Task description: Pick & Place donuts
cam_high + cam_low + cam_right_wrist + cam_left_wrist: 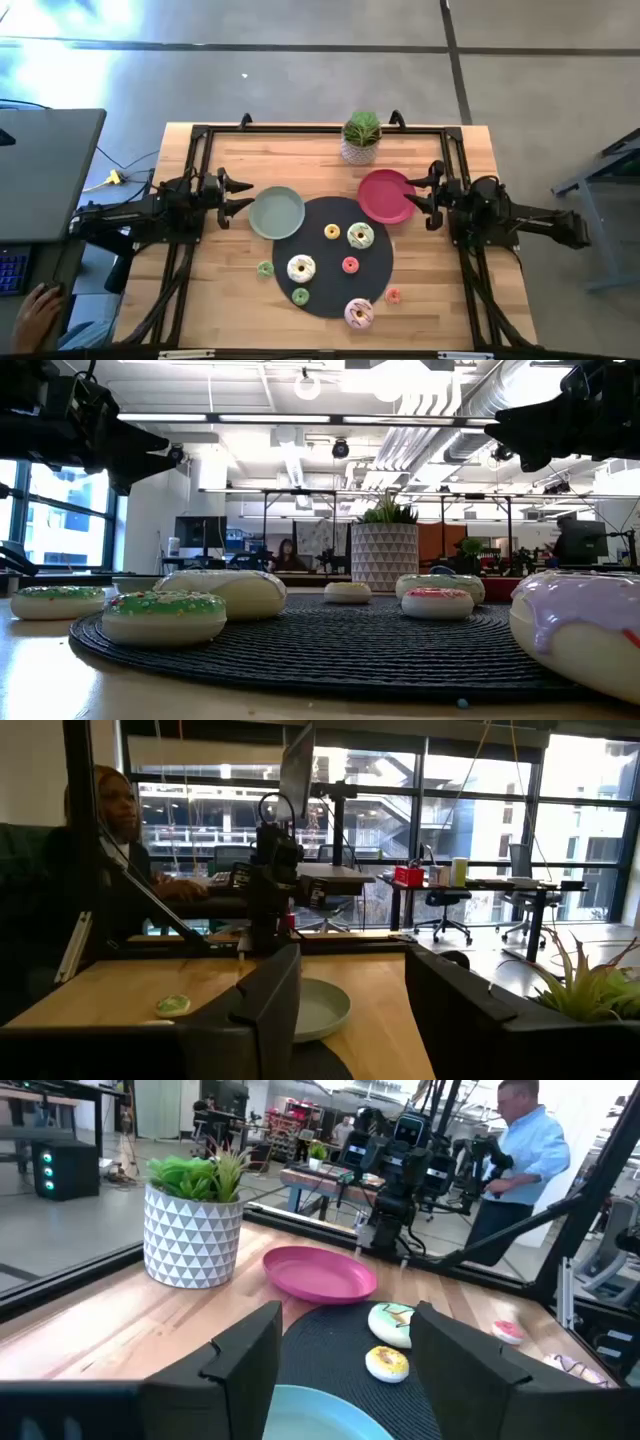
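While both my arms hang above the table edges, my left gripper (243,194) sits with its fingers apart and empty, just at the rim of the green plate (276,213), and my right gripper (417,190) sits likewise parted and empty at the rim of the pink plate (386,196). Between and below the plates lies the dark round mat (325,290), which both plates overlap at its upper edge. On the mat I see a yellow donut (332,232), a pale green iced donut (360,236) just beside it, a red donut (350,265), a white iced donut (301,268) and a small green donut (300,296). A pink iced donut (359,314) rests at the mat's lower edge. Off the mat, on the bare wood, a second small green donut (265,268) lies to its left side and a pink donut (393,296) to its right. Behind the plates, near the far edge of the table (470,330), stands a potted plant (361,137) in a white patterned pot. Beyond the table, a person's hand (35,312) shows at the lower left by a desk, and my left wrist view shows another person in a blue shirt (525,1150) standing behind my right arm.
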